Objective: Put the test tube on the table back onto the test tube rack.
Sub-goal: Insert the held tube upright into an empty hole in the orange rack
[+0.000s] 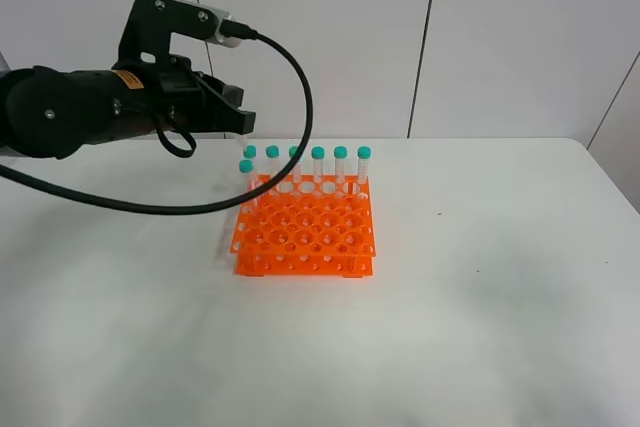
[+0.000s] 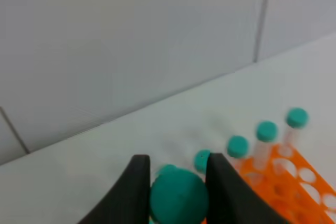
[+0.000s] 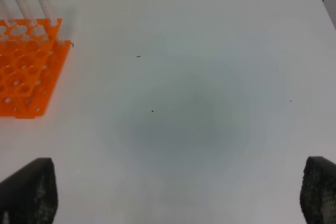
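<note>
Pinching a teal-capped test tube point(image 2: 178, 200), left hand point(image 2: 177, 169), wrist view only.

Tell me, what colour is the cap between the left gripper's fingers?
Teal; the test tube cap shows best in the left wrist view.

It looked like a laboratory bench set up for robot work. A bright orange test tube rack point(image 1: 305, 232) stood on a plain white table point(image 1: 480, 297), with a row of teal-capped tubes point(image 1: 318, 153) upright along its far edge. Behind ran pale, featureless wall panels point(image 1: 500, 37), and a black robot arm point(image 1: 70, 112) reached in over the tabletop.
</note>
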Robot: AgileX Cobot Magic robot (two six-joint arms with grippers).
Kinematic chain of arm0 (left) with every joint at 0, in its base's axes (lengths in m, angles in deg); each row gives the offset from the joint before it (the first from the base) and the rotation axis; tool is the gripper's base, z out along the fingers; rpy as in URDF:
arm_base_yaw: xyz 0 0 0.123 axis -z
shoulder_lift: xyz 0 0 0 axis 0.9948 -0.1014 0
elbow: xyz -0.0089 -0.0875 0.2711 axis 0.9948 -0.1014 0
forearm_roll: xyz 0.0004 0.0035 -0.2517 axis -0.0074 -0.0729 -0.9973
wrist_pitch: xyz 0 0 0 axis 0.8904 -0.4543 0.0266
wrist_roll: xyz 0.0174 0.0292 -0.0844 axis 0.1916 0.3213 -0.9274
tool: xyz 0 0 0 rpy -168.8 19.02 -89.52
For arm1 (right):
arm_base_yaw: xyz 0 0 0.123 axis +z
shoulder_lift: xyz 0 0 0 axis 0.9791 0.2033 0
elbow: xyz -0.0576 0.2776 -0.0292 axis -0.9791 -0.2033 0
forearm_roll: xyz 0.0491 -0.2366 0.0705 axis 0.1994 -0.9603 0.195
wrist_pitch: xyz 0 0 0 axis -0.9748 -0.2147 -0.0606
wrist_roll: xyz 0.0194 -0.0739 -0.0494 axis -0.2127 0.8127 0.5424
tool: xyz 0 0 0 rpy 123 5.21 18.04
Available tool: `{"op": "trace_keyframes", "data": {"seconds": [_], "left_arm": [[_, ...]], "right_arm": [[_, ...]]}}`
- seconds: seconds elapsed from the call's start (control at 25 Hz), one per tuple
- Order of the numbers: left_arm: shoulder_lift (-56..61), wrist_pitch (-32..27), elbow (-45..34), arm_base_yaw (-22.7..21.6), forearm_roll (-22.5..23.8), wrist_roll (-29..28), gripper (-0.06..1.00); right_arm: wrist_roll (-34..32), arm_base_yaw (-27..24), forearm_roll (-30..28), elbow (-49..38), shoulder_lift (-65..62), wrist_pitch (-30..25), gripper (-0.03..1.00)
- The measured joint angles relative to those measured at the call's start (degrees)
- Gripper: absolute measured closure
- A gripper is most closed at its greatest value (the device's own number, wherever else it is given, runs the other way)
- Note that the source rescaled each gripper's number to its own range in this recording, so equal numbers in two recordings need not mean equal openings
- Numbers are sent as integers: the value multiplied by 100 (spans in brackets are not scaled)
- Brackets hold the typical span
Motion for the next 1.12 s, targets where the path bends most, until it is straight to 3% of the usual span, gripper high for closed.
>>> {"op": "trace_keyframes", "data": {"seconds": [0.2,0.52,1.12], "left_arm": [[0,-1164,495,248,1,41,94],[-717,-2324,1751,247,58,41,94],[-1783,-2493,2527,-91,168,-21,94]], "right_arm": [[0,0,0,0,0,0,-3],[0,0,0,0,0,0,-3],[0,0,0,0,0,0,-3]]}}
